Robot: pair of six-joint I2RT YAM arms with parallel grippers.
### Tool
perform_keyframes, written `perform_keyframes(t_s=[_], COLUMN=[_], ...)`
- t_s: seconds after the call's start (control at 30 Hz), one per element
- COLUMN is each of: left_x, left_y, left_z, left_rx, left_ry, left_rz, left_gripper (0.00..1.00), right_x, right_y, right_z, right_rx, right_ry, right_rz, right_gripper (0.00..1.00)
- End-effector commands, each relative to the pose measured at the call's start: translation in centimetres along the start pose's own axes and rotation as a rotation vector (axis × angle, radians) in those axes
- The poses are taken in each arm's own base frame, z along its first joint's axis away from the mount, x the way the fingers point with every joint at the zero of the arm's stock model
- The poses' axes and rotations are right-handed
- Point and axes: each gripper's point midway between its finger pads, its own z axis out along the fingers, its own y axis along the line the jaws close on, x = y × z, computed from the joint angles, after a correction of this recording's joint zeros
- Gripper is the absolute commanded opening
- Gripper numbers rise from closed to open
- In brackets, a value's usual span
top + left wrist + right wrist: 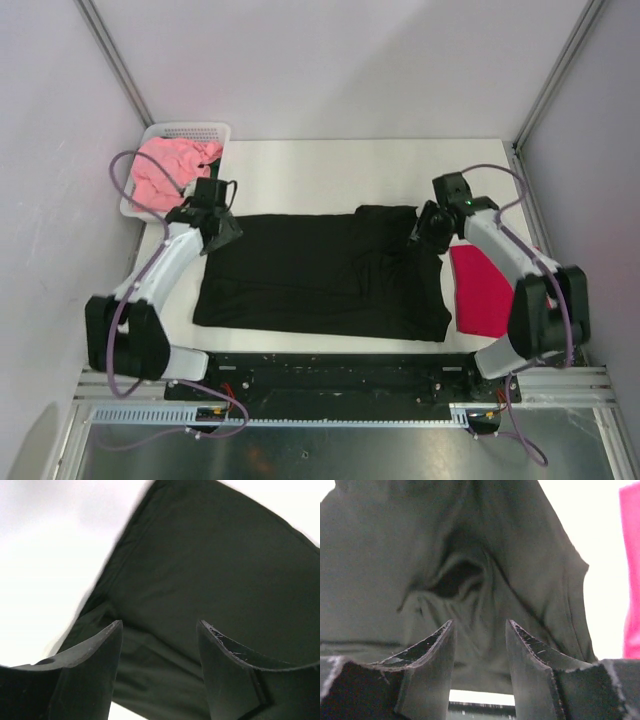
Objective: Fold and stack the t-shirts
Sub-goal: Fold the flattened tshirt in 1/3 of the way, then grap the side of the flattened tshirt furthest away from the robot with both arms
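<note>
A black t-shirt lies spread across the middle of the white table, its right part folded over and rumpled. My left gripper hovers at the shirt's upper left corner, jaws open with nothing between them; the left wrist view shows black cloth below the open left gripper. My right gripper sits over the shirt's upper right fold, open too, with wrinkled black fabric beneath the right gripper. A crimson red t-shirt lies folded at the right. A salmon pink t-shirt fills the basket.
A white mesh basket stands at the table's back left corner. Metal frame posts rise at the back corners, with grey walls around. The arm bases and a black rail line the near edge. Red cloth shows at the right wrist view's edge.
</note>
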Motion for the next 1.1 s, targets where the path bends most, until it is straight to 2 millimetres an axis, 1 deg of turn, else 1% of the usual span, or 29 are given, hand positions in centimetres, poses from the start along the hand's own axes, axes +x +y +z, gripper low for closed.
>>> perform_keyframes(t_s=[0.0, 0.1, 0.17, 0.27, 0.33, 0.4, 0.5, 0.6, 0.73, 0.8, 0.93, 1.07], left_x=[-2.7, -3.6, -3.6, -3.7, -4.3, -5.1, -6.4, -7.2, -6.8, -6.8, -7.2, -7.3], left_y=[-6.1, -9.4, -11.0, -12.0, -11.8, -11.5, -10.8, -9.2, -7.6, -7.1, -6.8, -6.9], left_z=[1.9, 3.2, 4.3, 5.7, 6.8, 7.9, 9.6, 11.6, 14.4, 15.3, 16.7, 17.5], left_rx=[0.162, 0.229, 0.253, 0.245, 0.201, 0.159, 0.074, -0.028, -0.093, -0.114, -0.139, -0.147], left_ry=[-0.041, -0.034, -0.011, -0.007, -0.025, -0.042, -0.074, -0.088, -0.044, -0.027, -0.021, -0.015], left_rz=[0.089, 0.122, 0.151, 0.177, 0.190, 0.190, 0.185, 0.151, 0.098, 0.081, 0.070, 0.067], left_gripper=[0.65, 0.64, 0.64, 0.65, 0.65, 0.66, 0.65, 0.64, 0.62, 0.62, 0.61, 0.61], right_x=[-7.2, -10.7, -12.8, -15.1, -16.0, -16.4, -16.8, -16.8, -16.5, -16.3, -16.1, -15.6], right_y=[3.8, 4.4, 4.8, 4.9, 5.1, 5.4, 5.5, 5.4, 5.2, 5.1, 5.2, 5.4], right_z=[2.8, 4.9, 6.4, 9.1, 10.6, 11.9, 13.2, 14.0, 14.6, 14.8, 15.1, 15.5], right_rx=[-0.095, -0.093, -0.079, -0.031, -0.020, -0.020, -0.017, -0.010, -0.008, -0.009, -0.022, -0.034], right_ry=[-0.140, -0.182, -0.198, -0.190, -0.184, -0.172, -0.165, -0.160, -0.148, -0.142, -0.130, -0.112], right_rz=[-0.072, -0.078, -0.090, -0.104, -0.110, -0.111, -0.112, -0.115, -0.117, -0.119, -0.124, -0.130], right_gripper=[0.49, 0.52, 0.54, 0.57, 0.57, 0.58, 0.58, 0.58, 0.58, 0.58, 0.57, 0.56])
